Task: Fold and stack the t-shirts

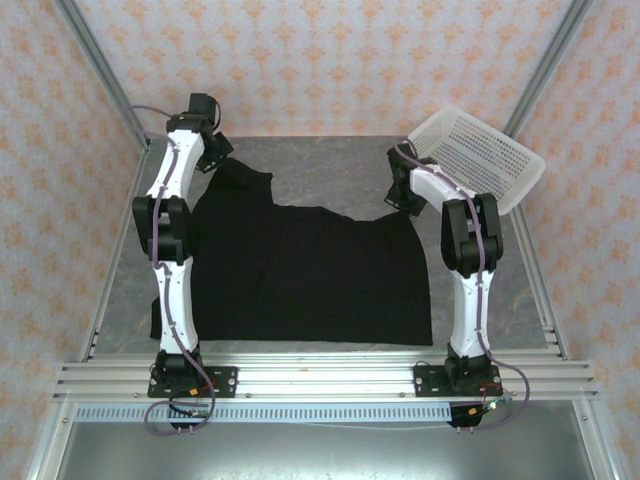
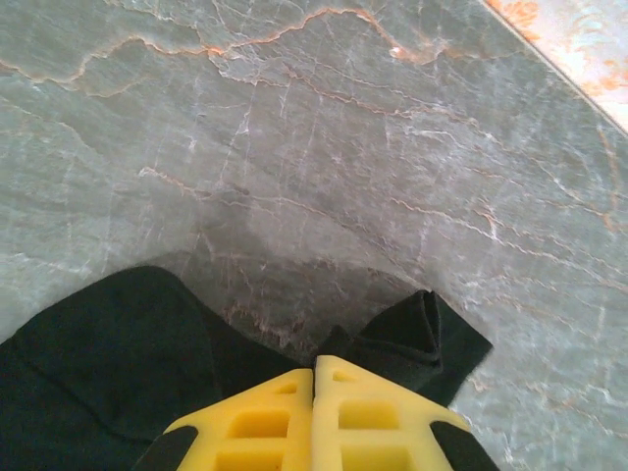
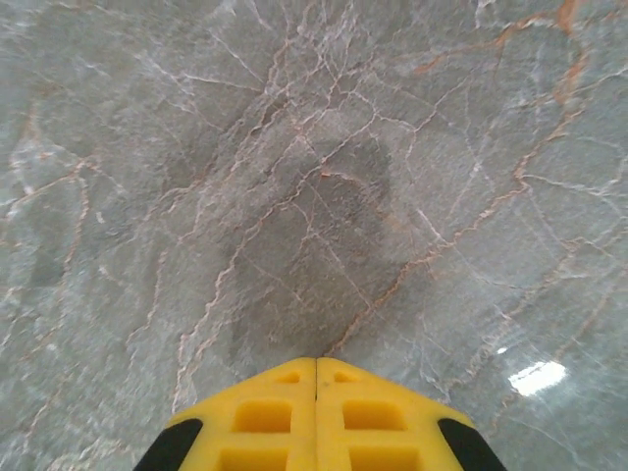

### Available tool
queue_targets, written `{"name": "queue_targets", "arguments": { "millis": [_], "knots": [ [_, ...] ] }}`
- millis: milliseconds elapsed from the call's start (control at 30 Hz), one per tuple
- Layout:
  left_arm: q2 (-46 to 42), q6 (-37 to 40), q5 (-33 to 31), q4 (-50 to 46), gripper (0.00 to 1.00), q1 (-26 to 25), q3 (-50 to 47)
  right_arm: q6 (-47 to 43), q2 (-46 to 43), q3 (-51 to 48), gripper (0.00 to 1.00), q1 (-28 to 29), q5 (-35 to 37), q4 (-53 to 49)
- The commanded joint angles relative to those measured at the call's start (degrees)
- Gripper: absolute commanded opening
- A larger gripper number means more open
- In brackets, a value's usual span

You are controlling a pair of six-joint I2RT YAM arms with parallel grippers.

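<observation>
Left claw [image 2: 314, 361]: clenched, with black cloth bunched on both sides of its yellow tip, so it is apparently pinching the far left edge of the t-shirt [image 1: 310, 270]. Right claw [image 3: 316, 363]: also clenched, at the far right corner, but a pinch on cloth cannot be confirmed. The t-shirt lies spread nearly flat on the tabletop [image 1: 330, 165] between the arms, no print showing; judged to be at the spreading stage only, with no fold made and no stack begun.

Matt black cloth t-shirt [image 1: 300, 270], glossy veined stone-look table [image 3: 294, 147]; white perforated plastic basket [image 1: 480, 155], bare metal rails [image 1: 320, 375]
</observation>
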Motion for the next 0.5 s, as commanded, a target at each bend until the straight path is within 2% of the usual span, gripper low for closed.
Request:
{"name": "queue_targets", "arguments": {
  "millis": [0,367,467],
  "knots": [
    [-7.4,1.7,-0.1,0.7,0.00,-0.3,-4.5,-1.7,-5.5,-0.1,0.00,-0.1,2.2,-2.1],
    [-23.6,1.5,-0.6,2.6,0.00,-1.2,-23.9,-3.4,-12.9,-6.4,0.00,-0.1,1.0,-1.5],
    [-30.7,1.6,-0.8,2.4,0.00,-1.5,-30.9,-3.9,-15.9,-9.2,0.00,-0.1,0.3,-0.9]
  ]
}}
